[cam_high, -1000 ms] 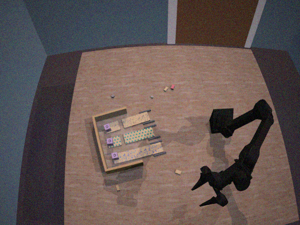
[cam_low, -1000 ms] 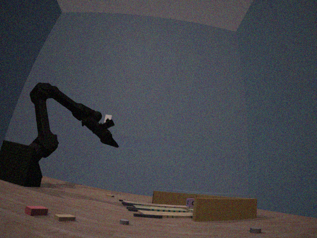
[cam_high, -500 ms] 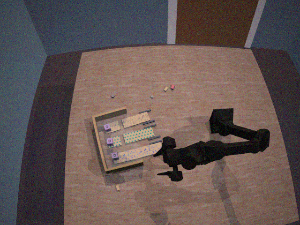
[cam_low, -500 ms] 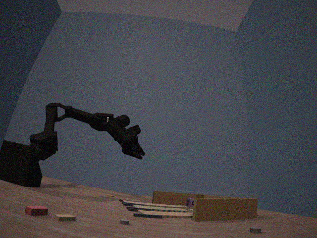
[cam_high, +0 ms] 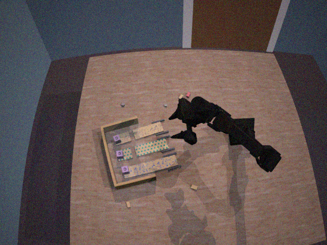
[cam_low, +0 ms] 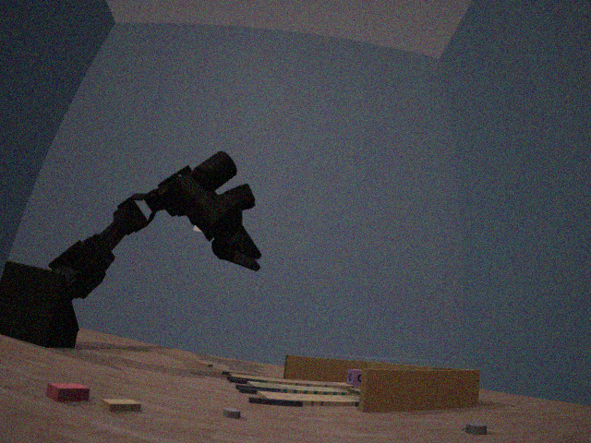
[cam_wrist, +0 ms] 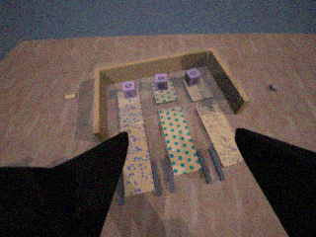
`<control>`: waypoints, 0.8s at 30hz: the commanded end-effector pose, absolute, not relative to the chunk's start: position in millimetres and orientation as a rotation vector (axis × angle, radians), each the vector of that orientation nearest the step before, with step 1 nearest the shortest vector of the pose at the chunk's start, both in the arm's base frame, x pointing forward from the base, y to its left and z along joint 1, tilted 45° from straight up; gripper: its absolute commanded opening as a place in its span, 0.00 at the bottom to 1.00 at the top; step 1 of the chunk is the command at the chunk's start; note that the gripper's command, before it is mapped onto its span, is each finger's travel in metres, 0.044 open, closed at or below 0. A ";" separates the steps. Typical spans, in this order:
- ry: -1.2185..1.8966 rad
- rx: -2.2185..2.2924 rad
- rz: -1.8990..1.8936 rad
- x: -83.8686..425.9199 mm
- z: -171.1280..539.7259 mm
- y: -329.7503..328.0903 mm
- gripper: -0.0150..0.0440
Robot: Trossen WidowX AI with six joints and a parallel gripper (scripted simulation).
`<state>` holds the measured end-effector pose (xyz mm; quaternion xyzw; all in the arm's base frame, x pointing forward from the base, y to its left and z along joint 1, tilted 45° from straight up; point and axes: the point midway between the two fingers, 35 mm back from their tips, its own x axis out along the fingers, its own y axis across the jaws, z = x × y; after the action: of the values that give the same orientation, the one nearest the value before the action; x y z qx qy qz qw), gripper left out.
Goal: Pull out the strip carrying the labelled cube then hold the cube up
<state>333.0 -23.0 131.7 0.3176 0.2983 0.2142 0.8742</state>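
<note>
The blue-speckled strip [cam_high: 152, 166] [cam_wrist: 135, 148] runs in one piece, with a purple labelled cube [cam_high: 125, 169] [cam_wrist: 129, 89] on its far end. The teal-dotted strip [cam_high: 152, 147] [cam_wrist: 179, 140] has a gap before a short piece [cam_wrist: 165, 95] that carries another purple cube [cam_high: 119, 154] [cam_wrist: 161, 81]. The faintly speckled strip [cam_high: 148, 130] [cam_wrist: 219, 133] also has a gap before its short piece [cam_wrist: 198, 92], with a third purple cube [cam_high: 116, 138] [cam_wrist: 193, 76]. My gripper [cam_high: 170, 127] [cam_low: 259, 263] [cam_wrist: 181, 135] is open and empty, high above the strips' near ends.
A low wooden wall [cam_high: 108, 158] [cam_low: 419, 389] [cam_wrist: 153, 66] surrounds the cubes on three sides. Dark rails [cam_high: 174, 168] [cam_wrist: 156, 177] flank the strips' near ends. A red block [cam_high: 188, 94] [cam_low: 67, 391], tan blocks [cam_high: 193, 187] [cam_low: 121, 405] and grey discs [cam_high: 122, 104] [cam_low: 476, 429] lie around.
</note>
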 end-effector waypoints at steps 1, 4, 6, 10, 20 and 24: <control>0.607 0.680 0.465 325.3 122.1 -32.2 0.93; 0.607 0.680 0.465 325.3 122.1 -32.2 0.93; 0.607 0.680 0.465 325.3 122.1 -32.2 0.93; 0.607 0.680 0.465 325.3 122.1 -32.2 0.93; 0.636 0.672 0.476 329.1 120.6 -28.3 0.84; 0.810 0.612 0.551 346.8 111.8 -1.4 0.67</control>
<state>335.5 -17.1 114.6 0.3123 0.3434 0.2401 0.8526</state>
